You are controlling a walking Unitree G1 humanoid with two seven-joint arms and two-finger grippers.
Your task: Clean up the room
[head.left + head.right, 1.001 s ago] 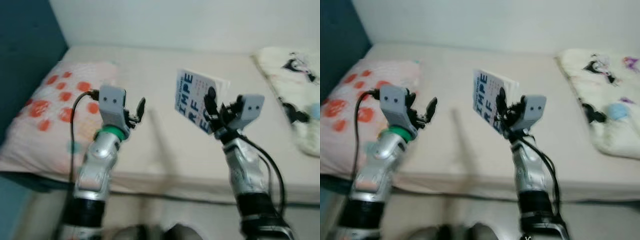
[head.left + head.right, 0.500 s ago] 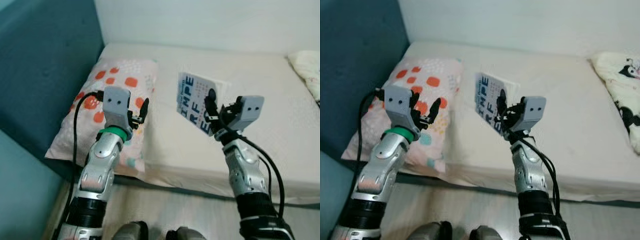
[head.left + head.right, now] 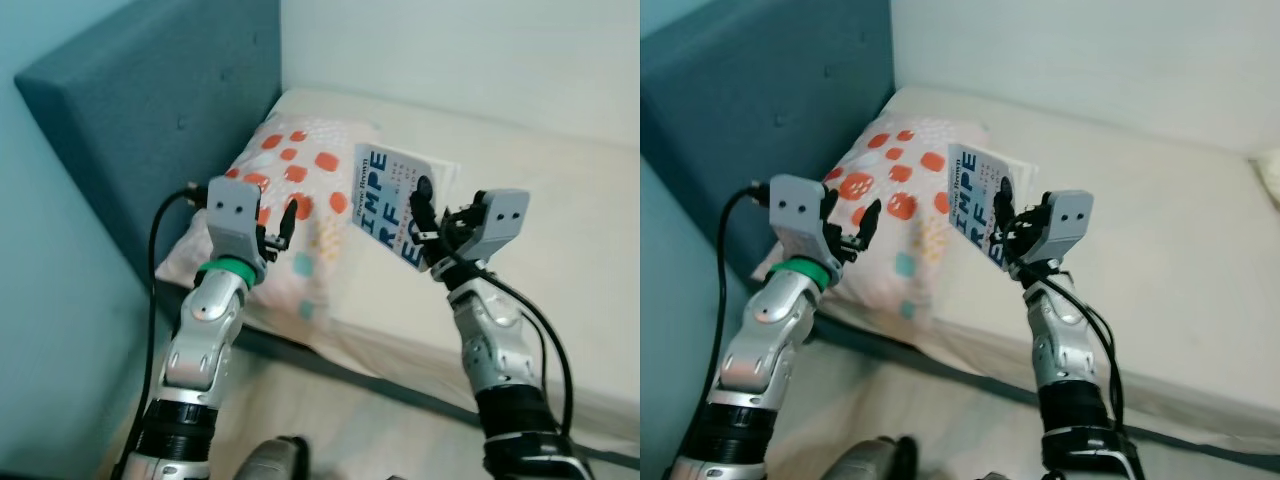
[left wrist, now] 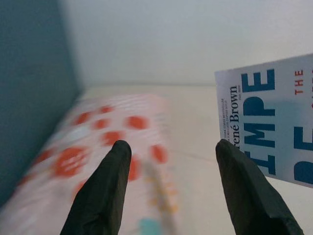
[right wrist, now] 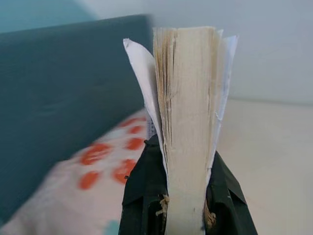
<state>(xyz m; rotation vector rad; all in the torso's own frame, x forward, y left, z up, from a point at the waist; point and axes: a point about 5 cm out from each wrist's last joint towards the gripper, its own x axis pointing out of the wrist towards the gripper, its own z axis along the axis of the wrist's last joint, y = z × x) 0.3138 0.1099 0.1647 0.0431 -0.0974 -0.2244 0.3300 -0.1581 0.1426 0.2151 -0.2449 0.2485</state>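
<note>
Book held aloft over the bed, on its way to a proper place

The right gripper has its jaws clamped on the lower edge of the paperback book, upright in the air above the mattress, just beside the spotted pillow by the blue headboard. The left gripper hangs empty, its jaws parted. To carry well, I judge: keep the pinch firm and the book upright, as the pages fan loosely, and turn slowly.
</note>
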